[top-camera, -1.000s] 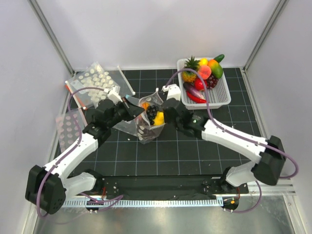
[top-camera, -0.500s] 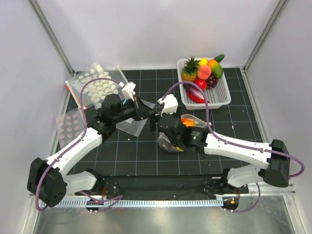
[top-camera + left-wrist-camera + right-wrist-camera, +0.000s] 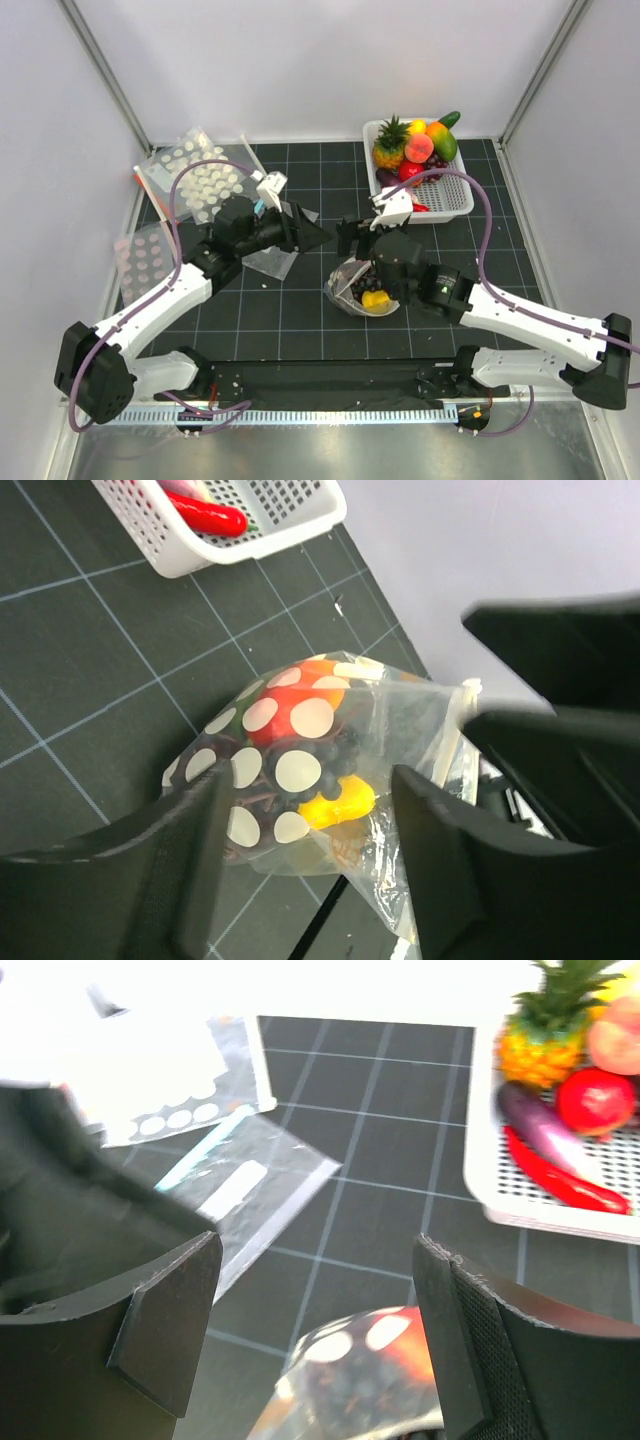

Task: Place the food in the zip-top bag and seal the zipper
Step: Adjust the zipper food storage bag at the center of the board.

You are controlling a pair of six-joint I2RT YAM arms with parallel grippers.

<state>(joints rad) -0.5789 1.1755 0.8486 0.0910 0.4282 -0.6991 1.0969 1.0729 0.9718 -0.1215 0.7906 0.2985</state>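
Your left gripper (image 3: 308,777) has its two fingers wide apart and holds nothing. Your right gripper (image 3: 318,1245) is just the same, wide apart with nothing in it. A second ago that was not so: both of them were pinching the zip-top bag and holding it up between them, to the left of the white basket (image 3: 440,190). Half a second ago the right gripper was down over the bag, and the bag had dropped low. Now both have let go. The right gripper has moved up close to the basket's near left corner. The left gripper points toward it from a bit farther left, and the two are near each other but not touching. The zip-top bag (image 3: 362,290) now lies on its side on the black mat (image 3: 250,320), on the near side of the basket's left corner, and no finger touches it. Inside it you can see the food: dark grapes (image 3: 335,752), a yellow piece (image 3: 340,802) and a red-orange piece (image 3: 412,1345). The zipper (image 3: 452,735) runs along one edge of the bag; you cannot tell if it is pressed shut. The basket holds a pineapple (image 3: 545,1045), a purple eggplant (image 3: 545,1135), a red chilli (image 3: 560,1185) and a round red fruit (image 3: 593,1100), with more fruit behind them. A plain clear bag (image 3: 280,1190) with a blue strip lies flat to the left of the basket, and dotted sheets (image 3: 195,170) lie farther left still.
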